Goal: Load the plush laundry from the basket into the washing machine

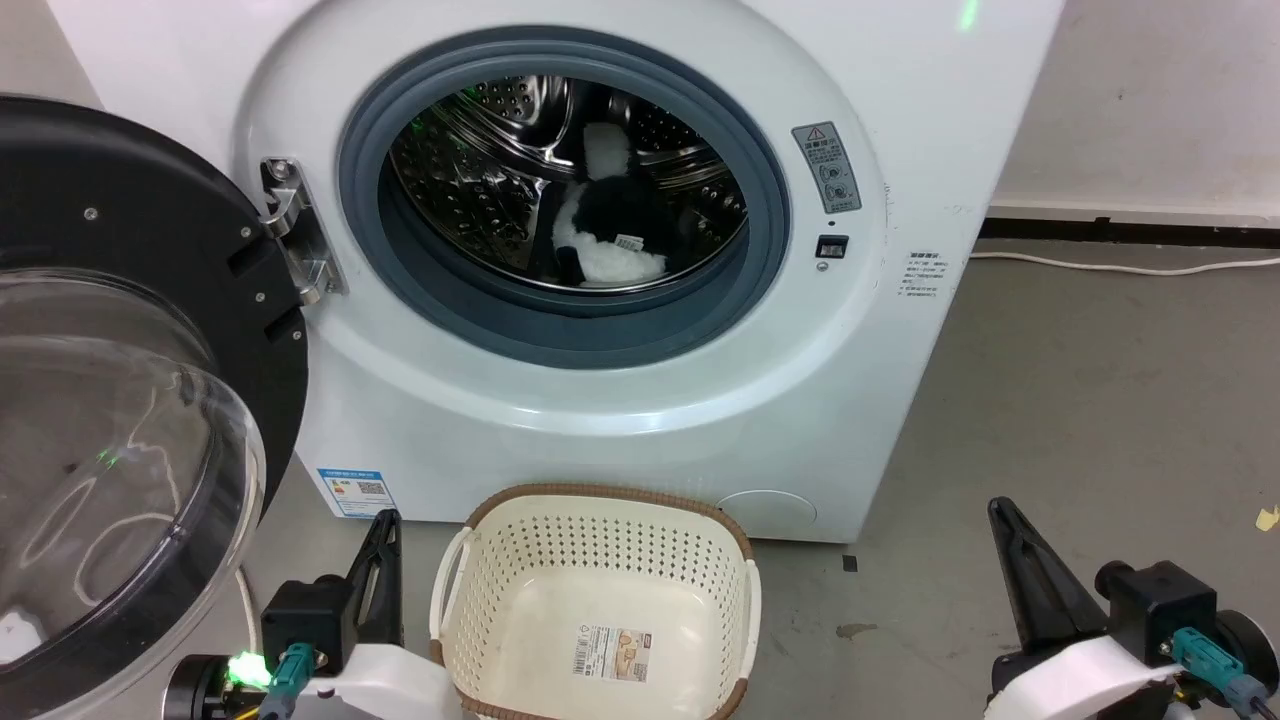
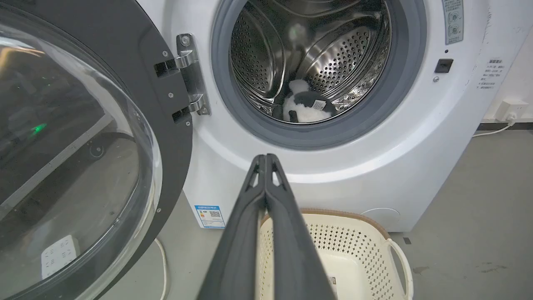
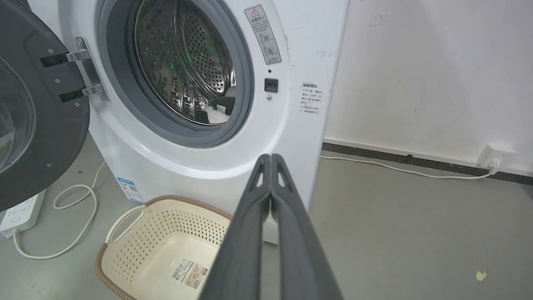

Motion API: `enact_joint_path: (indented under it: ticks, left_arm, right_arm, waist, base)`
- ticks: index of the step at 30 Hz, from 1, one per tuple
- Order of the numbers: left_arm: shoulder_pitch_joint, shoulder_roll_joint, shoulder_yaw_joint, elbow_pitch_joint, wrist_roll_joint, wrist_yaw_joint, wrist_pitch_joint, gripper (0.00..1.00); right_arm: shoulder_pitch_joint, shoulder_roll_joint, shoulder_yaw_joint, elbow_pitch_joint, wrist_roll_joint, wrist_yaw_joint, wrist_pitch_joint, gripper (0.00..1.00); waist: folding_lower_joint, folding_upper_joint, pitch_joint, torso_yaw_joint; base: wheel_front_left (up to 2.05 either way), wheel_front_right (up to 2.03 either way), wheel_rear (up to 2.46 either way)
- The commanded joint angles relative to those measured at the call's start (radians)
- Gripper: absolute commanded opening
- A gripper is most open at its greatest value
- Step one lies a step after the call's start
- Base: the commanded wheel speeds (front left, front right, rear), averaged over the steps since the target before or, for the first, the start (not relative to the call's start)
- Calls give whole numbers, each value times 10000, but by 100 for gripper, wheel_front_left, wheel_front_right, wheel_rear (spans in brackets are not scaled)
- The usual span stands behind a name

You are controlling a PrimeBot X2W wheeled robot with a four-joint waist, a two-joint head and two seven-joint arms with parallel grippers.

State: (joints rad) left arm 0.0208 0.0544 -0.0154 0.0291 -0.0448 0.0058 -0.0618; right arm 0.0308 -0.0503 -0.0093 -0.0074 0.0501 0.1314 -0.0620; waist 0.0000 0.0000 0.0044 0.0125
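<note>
The left gripper (image 2: 265, 157) is seen clenched, its two fingers (image 2: 245, 233) pressed flat together along their length, with nothing caught between them and nothing touched; it is held in the air just left of the basket (image 1: 600, 494), tips pointed towards the washer (image 1: 640, 430). The right gripper (image 3: 270, 156) is likewise clenched, finger against finger, nothing grasped, and is held over the floor (image 1: 1080, 420) well to the right of the basket. The plush (image 1: 610, 235) is found inside the drum (image 1: 470, 180), lying at the bottom towards the back, black body up and white patches to the left and below, with its small label (image 1: 628, 242) turned to the front. The drum is ringed by a grey gasket (image 1: 560, 335). The door (image 1: 130, 400) is swung wide to the left on its hinge (image 1: 295, 235), its clear dome facing the camera in the head view. The basket is set on the floor just in front of the washer, below the porthole, and its bare inner floor is seen with a sticker (image 1: 612, 652) on it. In the right wrist view a white cable (image 3: 75, 233) is looped on the floor under the door, joined to a power strip (image 3: 21, 210) at the left edge
</note>
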Motion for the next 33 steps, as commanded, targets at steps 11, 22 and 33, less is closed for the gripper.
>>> enact_joint_path:
  ticks: [11,22,33]
  left_arm:
    - [-153,-14,83,-157,229,-50,269,0]
    - [-188,-31,129,-243,369,-55,493,0]
    - [-208,-41,154,-291,448,-58,618,0]
  right_arm:
    - [-207,1,50,51,-259,-6,269,0]
    - [-272,1,78,66,-415,-7,494,0]
    - [-308,1,93,74,-501,-7,620,0]
  waist:
    - [0,0,-18,-52]
    - [0,0,-35,-99]
    - [0,0,-44,-125]
  base:
    - [0,0,0]
    - [0,0,0]
    - [0,0,0]
